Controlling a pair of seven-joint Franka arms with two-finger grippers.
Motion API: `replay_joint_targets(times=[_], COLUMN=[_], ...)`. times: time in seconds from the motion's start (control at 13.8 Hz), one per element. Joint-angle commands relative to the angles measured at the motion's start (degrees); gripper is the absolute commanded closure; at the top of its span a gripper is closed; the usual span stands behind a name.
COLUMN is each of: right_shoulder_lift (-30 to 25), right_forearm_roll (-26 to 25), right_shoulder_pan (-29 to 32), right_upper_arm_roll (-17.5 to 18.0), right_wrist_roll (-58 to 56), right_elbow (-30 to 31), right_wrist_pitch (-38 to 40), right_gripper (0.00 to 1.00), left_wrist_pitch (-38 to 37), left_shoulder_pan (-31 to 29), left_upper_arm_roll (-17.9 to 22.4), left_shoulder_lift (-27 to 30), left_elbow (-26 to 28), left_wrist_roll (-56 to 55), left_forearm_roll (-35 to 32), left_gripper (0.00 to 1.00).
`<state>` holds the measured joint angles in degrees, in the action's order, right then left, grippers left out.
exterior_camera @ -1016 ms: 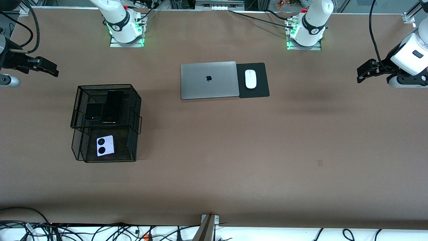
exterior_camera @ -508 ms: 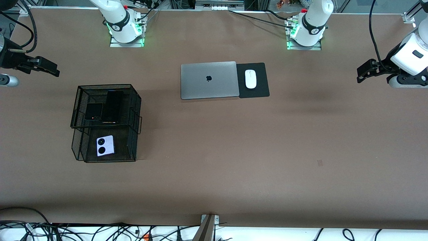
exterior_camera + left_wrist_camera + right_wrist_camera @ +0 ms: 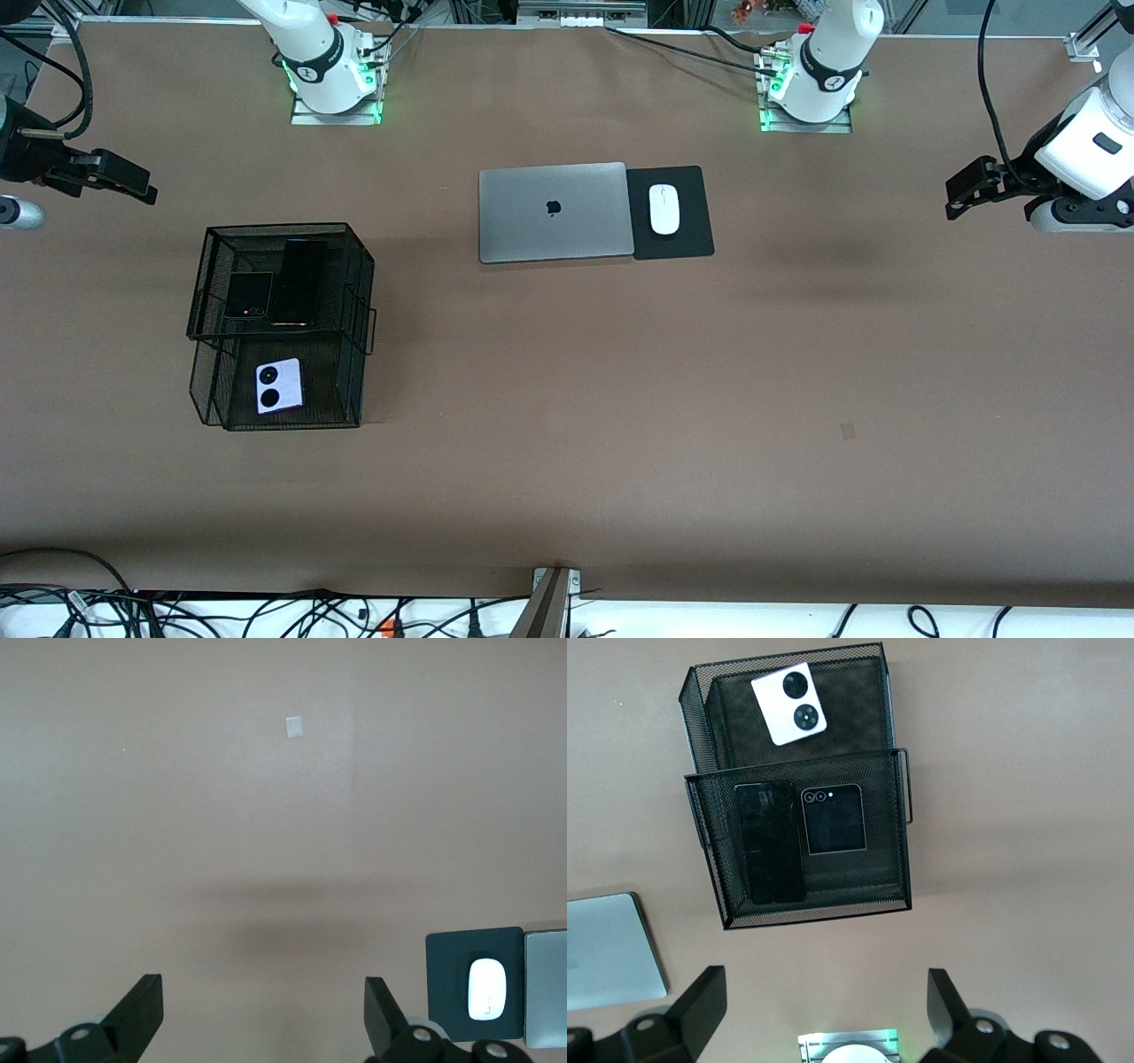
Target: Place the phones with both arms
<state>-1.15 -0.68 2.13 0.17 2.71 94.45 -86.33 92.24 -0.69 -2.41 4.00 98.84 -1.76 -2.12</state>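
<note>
Inside the wire rack (image 3: 282,328) all three phones already lie: white phone (image 3: 279,385) on the bottom shelf, long black phone (image 3: 301,282) beside the square black phone (image 3: 248,295) on top; the left gripper (image 3: 961,190) and right gripper (image 3: 133,184) hang released, well apart from it, so placing looks done.

Robotics lab: bolted arm bases (image 3: 335,84), cables (image 3: 266,611)

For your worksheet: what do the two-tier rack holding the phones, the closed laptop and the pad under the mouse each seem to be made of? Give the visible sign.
Two-tier rack: black wire mesh, probably coated metal; the table shows through its walls.
Laptop: likely matte grey aluminium; an even, soft sheen on the lid.
Mouse pad: dull black, perhaps fabric or rubber; thin, flat, no reflections.
</note>
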Motion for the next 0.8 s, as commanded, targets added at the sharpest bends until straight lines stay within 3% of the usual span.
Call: replay_joint_targets(times=[0.0,0.73], right_shoulder_lift=[-0.4,-0.1], right_forearm_roll=[0.2,0.2], right_shoulder_pan=[0.9,0.9], right_upper_arm_roll=[0.5,0.3], right_wrist_roll=[-3.8,-5.4], right_elbow=[-0.3,-0.7], right_wrist_pitch=[-1.0,-2.1], right_gripper=[0.00,0.00], left_wrist_pitch=[-1.0,-1.2], left_shoulder_pan=[0.3,0.6], left_upper_arm_roll=[0.0,-0.1], left_shoulder_lift=[-0.7,-1.5], left_elbow=[-1.7,-2.9], left_wrist_roll=[-0.5,-0.3], left_forearm_roll=[-0.6,-0.5], left_gripper=[0.00,0.00])
